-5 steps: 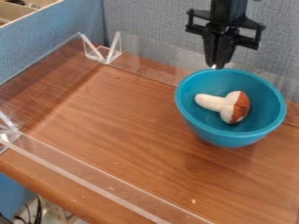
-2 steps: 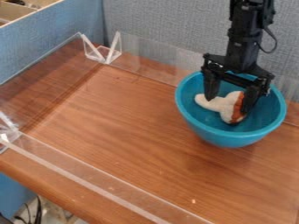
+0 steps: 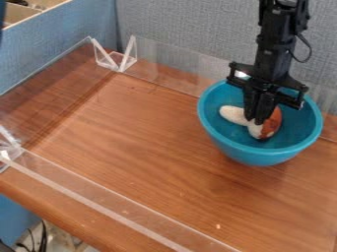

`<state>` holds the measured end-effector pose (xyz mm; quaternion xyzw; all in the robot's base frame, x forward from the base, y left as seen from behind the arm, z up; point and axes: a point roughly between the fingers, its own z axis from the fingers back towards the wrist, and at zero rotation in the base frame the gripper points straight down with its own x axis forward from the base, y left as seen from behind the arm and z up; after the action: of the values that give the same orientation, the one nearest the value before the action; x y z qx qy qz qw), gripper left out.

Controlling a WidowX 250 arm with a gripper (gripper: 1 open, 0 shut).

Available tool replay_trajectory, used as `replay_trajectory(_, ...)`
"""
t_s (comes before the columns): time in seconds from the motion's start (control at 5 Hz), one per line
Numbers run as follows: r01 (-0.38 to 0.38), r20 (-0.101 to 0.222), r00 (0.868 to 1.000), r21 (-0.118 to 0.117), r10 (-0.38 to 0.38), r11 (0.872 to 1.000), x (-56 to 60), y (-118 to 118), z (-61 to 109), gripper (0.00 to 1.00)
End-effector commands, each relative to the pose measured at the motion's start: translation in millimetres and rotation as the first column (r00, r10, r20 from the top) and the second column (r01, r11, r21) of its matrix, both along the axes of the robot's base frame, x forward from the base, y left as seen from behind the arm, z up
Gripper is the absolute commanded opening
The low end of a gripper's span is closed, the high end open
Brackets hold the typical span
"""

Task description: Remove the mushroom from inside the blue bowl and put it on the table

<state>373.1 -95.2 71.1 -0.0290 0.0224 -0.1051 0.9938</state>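
Narrowed since earlier, pincer (image 3: 265,120) is just over mushroom (image 3: 235,115) lying inside blue bowl (image 3: 243,151).

Nothing can be read anywhere in view. The bowl (image 3: 222,138), the mushroom (image 3: 234,115), the table (image 3: 132,138) and the gripper (image 3: 263,120) carry no lettering, label, brand, number or sign that can be made out.

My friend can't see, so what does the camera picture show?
A black robot gripper reaches straight down into a blue bowl, its fingers nearly shut just over a toy mushroom lying inside. The bowl sits on a brown wooden table.
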Motion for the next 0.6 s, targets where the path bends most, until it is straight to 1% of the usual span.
replay_trajectory(0.0, 0.01, 0.073, 0.997, -0.009, -0.01, 1.0, 8.2, 0, 23.9, 0.0)
replay_trajectory(0.4, 0.016, 0.091, 0.996, -0.017, -0.015, 1.0, 6.5, 6, 36.3, 0.0)
